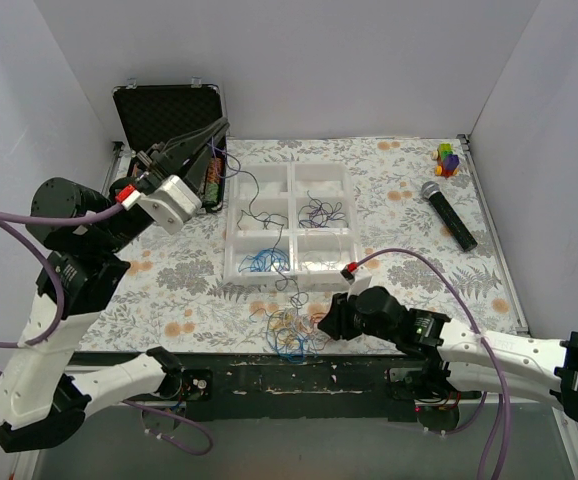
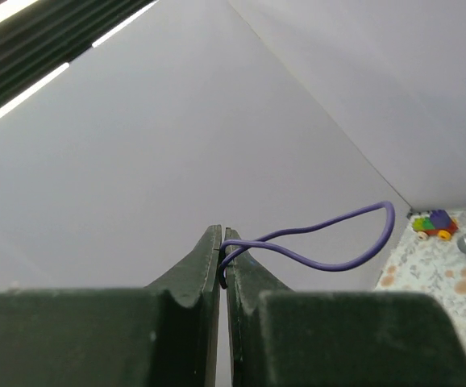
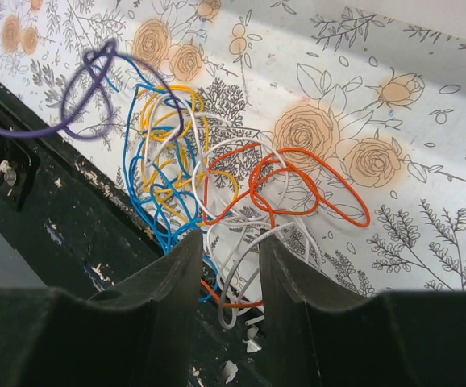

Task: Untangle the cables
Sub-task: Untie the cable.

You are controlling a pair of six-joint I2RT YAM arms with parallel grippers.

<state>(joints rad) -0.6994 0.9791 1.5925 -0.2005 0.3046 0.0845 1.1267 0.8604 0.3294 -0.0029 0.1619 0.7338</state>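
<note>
Floral surface point(image 1: 409, 200): light, springy tangle of thin coloured cables point(image 3: 209, 193); we'd pinch one orange loop point(image 3: 297, 151). Right pincer point(image 3: 230, 242) half-open over it; left pincer point(image 2: 223, 242) clamps a purple wire point(image 2: 322, 264).

Blue, yellow, orange, white cables point(image 3: 210, 192); floral tablecloth point(image 3: 438, 153)

- The tray point(image 1: 231, 225) fills mid-table; its walls bar low passes.
- Open table point(image 1: 399, 215) lies between tray and microphone point(image 1: 449, 215).
- The cables point(image 1: 291, 330) crowd the near edge, apparently touching the right gripper point(image 1: 327, 322).
- The left gripper point(image 1: 219, 128) hangs above the case point(image 1: 169, 110).
</note>
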